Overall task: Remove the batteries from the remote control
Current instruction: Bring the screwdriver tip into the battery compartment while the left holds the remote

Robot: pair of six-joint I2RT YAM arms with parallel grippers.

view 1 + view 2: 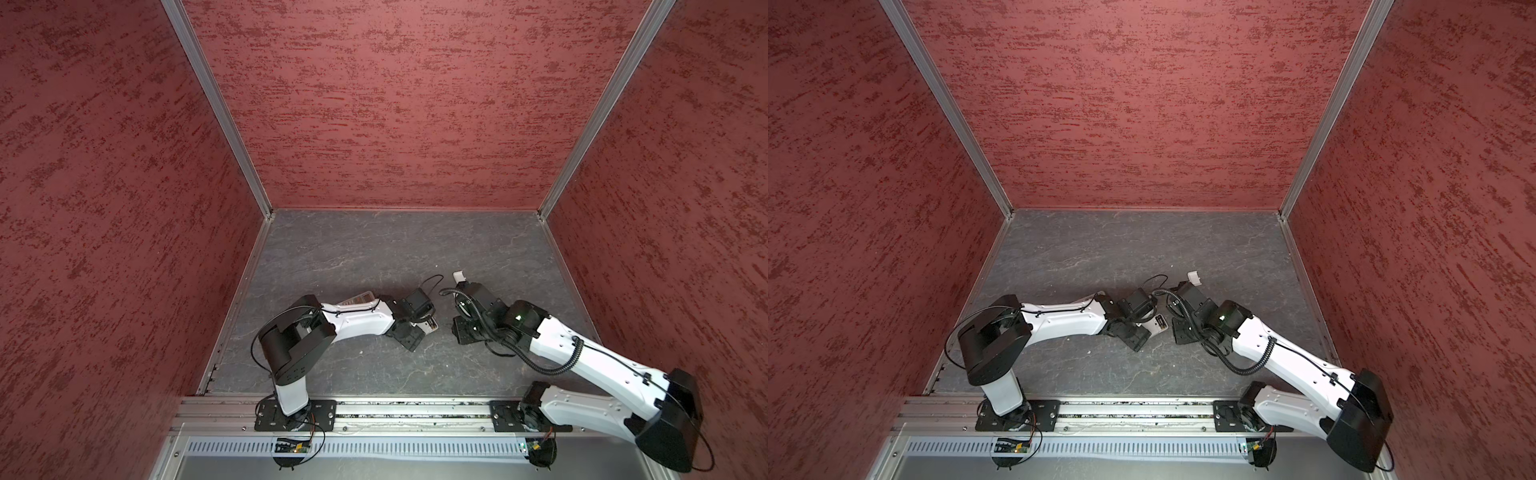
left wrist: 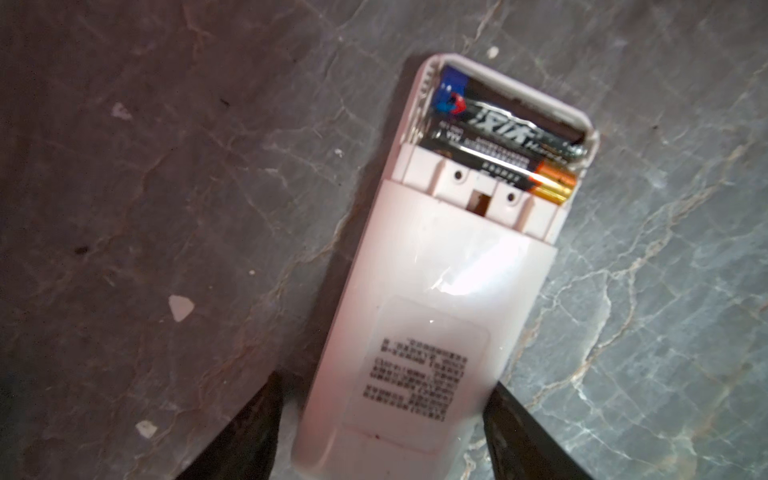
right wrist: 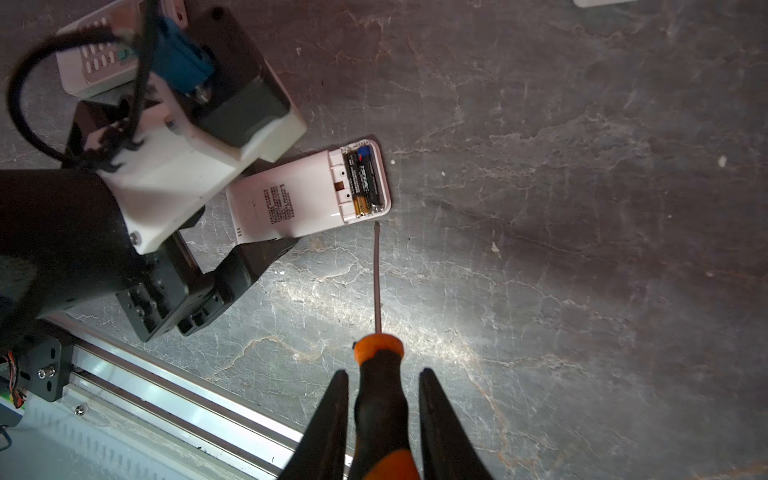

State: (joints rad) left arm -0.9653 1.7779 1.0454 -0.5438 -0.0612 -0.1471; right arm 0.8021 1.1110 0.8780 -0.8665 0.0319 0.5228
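A white remote control (image 2: 419,266) lies back up on the grey table, with its battery compartment uncovered. Two dark batteries (image 2: 494,141) lie side by side in that compartment, and the nearer one has a gold end. My left gripper (image 2: 386,380) is open, with a finger on each side of the remote's labelled end; one finger stands slightly off its edge. My right gripper (image 3: 383,371) is shut on an orange-and-black screwdriver (image 3: 380,399). The screwdriver's tip hovers just short of the remote (image 3: 307,195) at the batteries' (image 3: 363,180) end. In both top views the remote (image 1: 431,325) (image 1: 1159,323) shows between the two wrists.
A second white remote with buttons (image 3: 97,58) (image 1: 359,298) lies partly under the left arm. A small white plastic piece (image 1: 458,275) (image 1: 1194,276) lies behind the right wrist. Red walls enclose the table on three sides. An aluminium rail (image 3: 174,386) runs along the front edge.
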